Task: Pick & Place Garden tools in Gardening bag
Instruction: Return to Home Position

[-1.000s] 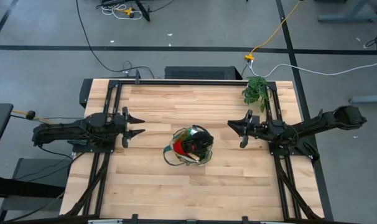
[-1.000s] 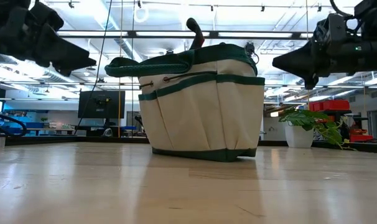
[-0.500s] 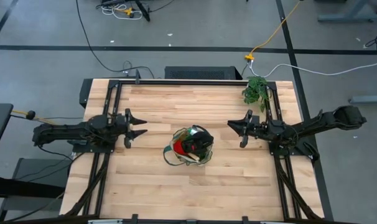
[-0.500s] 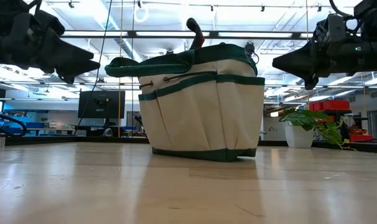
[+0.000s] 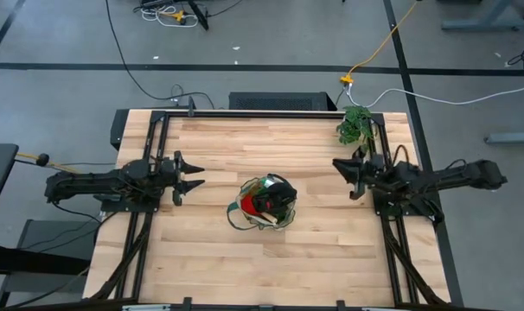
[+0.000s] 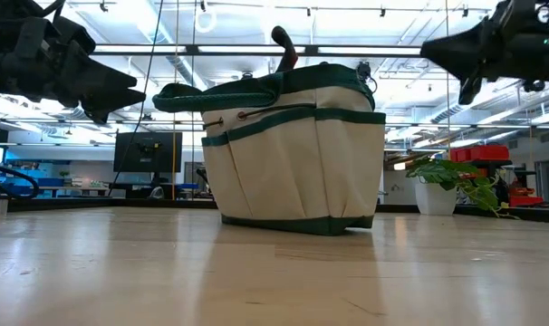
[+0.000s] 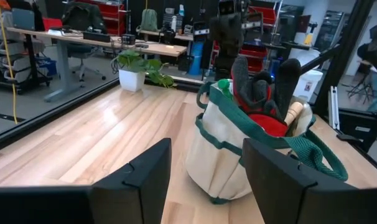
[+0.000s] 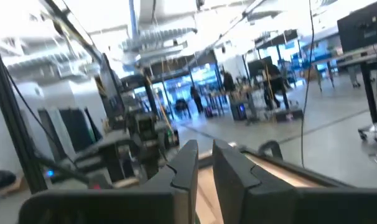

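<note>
The bare planks of the wooden table point(image 6: 256, 272) stretch up to the bag point(image 6: 297, 163), which stands upright near the middle of the table, a little toward its front edge. It is a soft beige cloth tote with dark green trim along the base and rim and around its outer pockets. The green loop handles are flopped over the top. The cloth faces that show look plain.

The bag is filled with the tools. In the low view a dark curved handle point(image 6: 284, 45) pokes above the rim. From the left wrist view, a wooden handle point(image 7: 295, 115) leans at one side. Beside it are tall dark grey shapes over a red patch point(image 7: 263, 121); whether that is a glove or a tool grip cannot be told. A bright green rounded thing point(image 7: 224, 85) sits at the rim.

The left gripper point(image 5: 191, 178) hangs above the table on the bag's left, apart from it, with its fingers half open and nothing between them. The right gripper point(image 5: 344, 175) hangs on the bag's right, farther from it and close to the table's right rail. In the right wrist view its fingers point(image 8: 185, 165) are drawn together with only a narrow slit between them, and they hold nothing.

Beyond, at the far right corner of the table, a leafy plant point(image 6: 456, 181) trails from a white pot point(image 6: 435, 197). Behind the table, a dark monitor point(image 6: 148, 151) stands in the brightly lit room.
</note>
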### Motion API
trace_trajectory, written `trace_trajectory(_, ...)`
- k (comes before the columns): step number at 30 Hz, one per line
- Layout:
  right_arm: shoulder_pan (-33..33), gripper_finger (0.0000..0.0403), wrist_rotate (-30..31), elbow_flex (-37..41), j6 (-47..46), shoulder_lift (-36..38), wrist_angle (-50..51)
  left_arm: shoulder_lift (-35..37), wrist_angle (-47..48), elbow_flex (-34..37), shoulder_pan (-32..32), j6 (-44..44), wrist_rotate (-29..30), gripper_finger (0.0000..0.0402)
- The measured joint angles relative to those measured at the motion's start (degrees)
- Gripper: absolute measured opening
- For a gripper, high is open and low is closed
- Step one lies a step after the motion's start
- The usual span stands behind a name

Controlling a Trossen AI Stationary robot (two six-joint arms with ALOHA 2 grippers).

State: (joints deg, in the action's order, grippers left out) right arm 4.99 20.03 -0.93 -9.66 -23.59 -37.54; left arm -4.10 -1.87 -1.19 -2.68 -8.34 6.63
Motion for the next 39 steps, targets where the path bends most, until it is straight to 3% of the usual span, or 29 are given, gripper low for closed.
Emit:
trace_trajectory(18, -0.1, 0.005, 0.1, 0.0, -0.2, 23.6, 0.3, 1.0, 0.0, 0.0, 0.0, 0.0, 0.0, 0.0204)
trace_trajectory(21, -0.1, 0.005, 0.1, 0.1, -0.2, 23.6, -1.3, 3.9, -0.9, 0.5, 0.0, 0.0, 0.0, 0.0204)
trace_trajectory(35, -0.2, 0.005, 0.5, 0.0, 1.9, 23.3, 1.4, 4.0, -1.2, 0.7, 0.0, 0.0, -0.3, 0.0204)
trace_trajectory(39, -0.2, 0.005, -6.7, 0.0, 7.5, 23.3, 10.3, 4.0, -1.2, 0.7, -0.2, 0.0, -0.3, 0.0204)
